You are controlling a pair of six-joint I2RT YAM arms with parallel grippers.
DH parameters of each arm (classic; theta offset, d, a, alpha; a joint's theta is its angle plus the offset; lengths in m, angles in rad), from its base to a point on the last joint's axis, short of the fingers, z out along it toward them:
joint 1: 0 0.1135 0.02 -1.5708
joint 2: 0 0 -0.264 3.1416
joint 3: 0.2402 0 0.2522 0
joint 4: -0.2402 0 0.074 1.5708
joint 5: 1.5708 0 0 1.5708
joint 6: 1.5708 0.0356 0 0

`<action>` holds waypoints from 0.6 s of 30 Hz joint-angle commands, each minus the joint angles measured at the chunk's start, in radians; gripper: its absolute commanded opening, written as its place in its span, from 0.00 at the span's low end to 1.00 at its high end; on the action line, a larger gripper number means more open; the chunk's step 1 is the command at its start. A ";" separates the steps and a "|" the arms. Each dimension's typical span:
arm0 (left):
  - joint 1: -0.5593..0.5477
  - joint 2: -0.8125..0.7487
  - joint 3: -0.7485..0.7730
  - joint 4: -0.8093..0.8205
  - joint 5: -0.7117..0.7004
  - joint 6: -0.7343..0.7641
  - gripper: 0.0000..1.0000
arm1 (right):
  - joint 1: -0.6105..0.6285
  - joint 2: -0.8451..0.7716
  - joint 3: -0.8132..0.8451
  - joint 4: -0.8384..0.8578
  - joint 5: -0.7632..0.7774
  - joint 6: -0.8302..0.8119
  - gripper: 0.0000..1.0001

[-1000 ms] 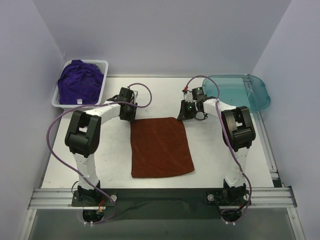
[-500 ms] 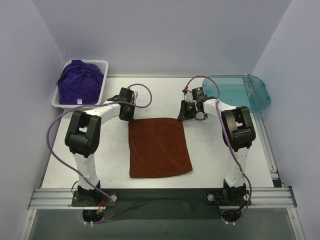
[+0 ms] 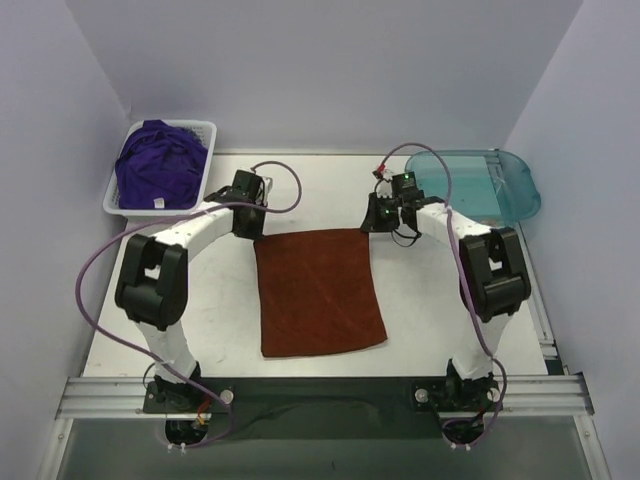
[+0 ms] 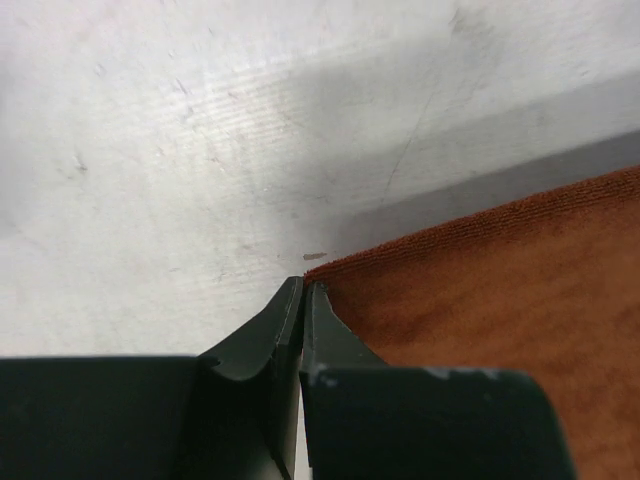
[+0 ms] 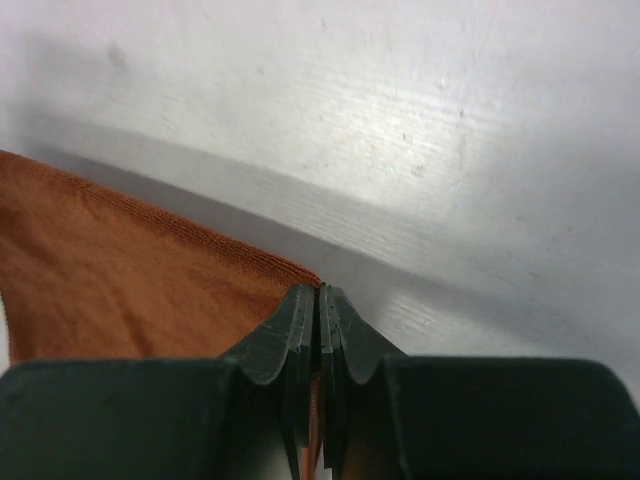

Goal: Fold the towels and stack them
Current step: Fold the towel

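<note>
The rust-orange towel (image 3: 318,292) lies spread on the table between the arms. My left gripper (image 3: 251,232) is shut on its far left corner (image 4: 322,284). My right gripper (image 3: 369,226) is shut on its far right corner (image 5: 308,283), with orange cloth showing between the jaws. Both held corners are lifted a little above the table, casting a shadow. The purple towels (image 3: 158,164) lie bunched in the white basket (image 3: 207,132) at the far left.
A translucent teal tray (image 3: 485,185) sits at the far right of the table. White walls close in the back and both sides. A metal rail (image 3: 320,392) runs along the near edge by the arm bases.
Both grippers have risen a little with the towel's far corners. The left arm's elbow has swung out to the left.
</note>
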 commanded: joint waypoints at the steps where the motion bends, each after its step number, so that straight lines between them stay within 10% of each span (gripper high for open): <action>1: 0.001 -0.151 0.021 0.054 -0.036 0.028 0.00 | -0.008 -0.138 -0.019 0.122 0.057 0.009 0.00; 18: -0.061 -0.603 0.012 0.218 0.001 0.093 0.00 | -0.003 -0.615 -0.131 0.215 0.075 0.003 0.00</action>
